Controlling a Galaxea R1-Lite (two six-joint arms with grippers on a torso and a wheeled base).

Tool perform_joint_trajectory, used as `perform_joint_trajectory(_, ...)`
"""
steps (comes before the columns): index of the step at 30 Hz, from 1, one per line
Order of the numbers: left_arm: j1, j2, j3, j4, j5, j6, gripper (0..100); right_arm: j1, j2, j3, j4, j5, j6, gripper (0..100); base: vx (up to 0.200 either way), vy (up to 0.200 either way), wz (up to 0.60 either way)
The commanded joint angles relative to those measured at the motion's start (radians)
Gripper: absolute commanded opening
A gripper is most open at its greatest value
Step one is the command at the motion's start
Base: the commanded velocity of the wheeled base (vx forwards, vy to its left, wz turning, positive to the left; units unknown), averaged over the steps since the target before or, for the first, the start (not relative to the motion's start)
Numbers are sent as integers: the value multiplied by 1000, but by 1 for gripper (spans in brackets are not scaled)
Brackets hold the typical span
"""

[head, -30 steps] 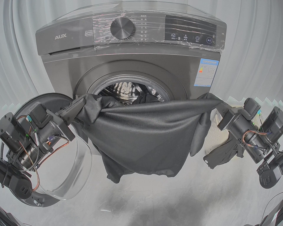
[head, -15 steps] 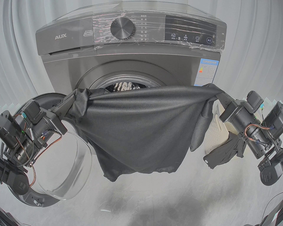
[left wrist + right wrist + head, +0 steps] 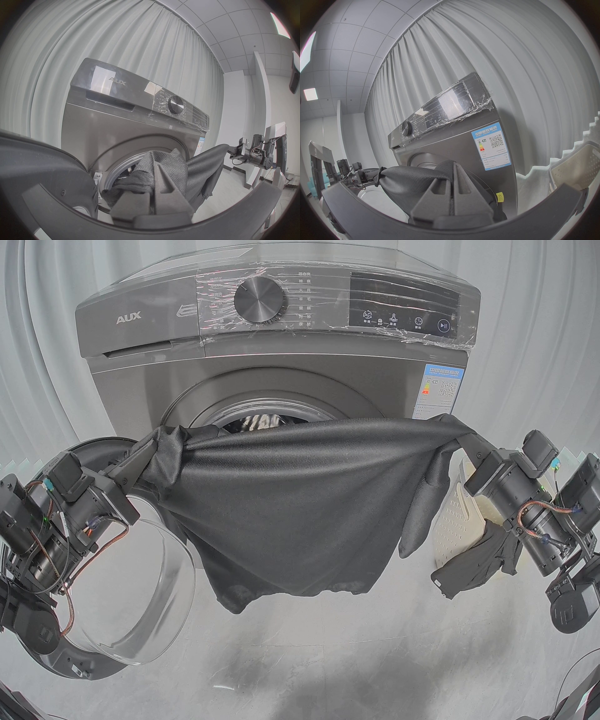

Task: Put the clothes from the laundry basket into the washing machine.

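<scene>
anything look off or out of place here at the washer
Yes: the black garment is stretched taut between the left gripper and right gripper, spanning wider than the drum opening. Another dark garment hangs out of the laundry basket.

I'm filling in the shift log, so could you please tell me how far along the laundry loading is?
Done: the door is open. In hand: the left gripper and right gripper are shut on a black garment stretched in front of the drum, not yet inside. Left: push it in, then fetch the second garment hanging over the basket rim.
</scene>
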Motion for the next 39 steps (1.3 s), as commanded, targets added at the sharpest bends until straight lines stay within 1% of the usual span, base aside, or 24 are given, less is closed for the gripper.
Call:
perform_joint_trajectory(1, 1, -1, 4, -1, 0, -2, 0, 1, 2, -9, 1, 0, 0, 0, 0, 0, 0)
perform_joint_trajectory(16, 5, -1, 11, -1, -10, 0, 0, 15, 5, -1, 1, -2, 0, 0, 0, 0, 0)
perform_joint_trajectory(37, -1, -6, 19, -1, -10, 1, 0, 33, 22, 14, -1, -2, 1, 0, 0, 0, 0)
perform_joint_trajectory(38, -6, -6, 19, -1, -10, 1, 0, 33, 22, 16, 1, -2, 1, 100, 0, 0, 0)
perform_joint_trajectory(39, -7, -6, 19, -1, -8, 1, 0, 33, 22, 17, -1, -2, 1, 100, 0, 0, 0)
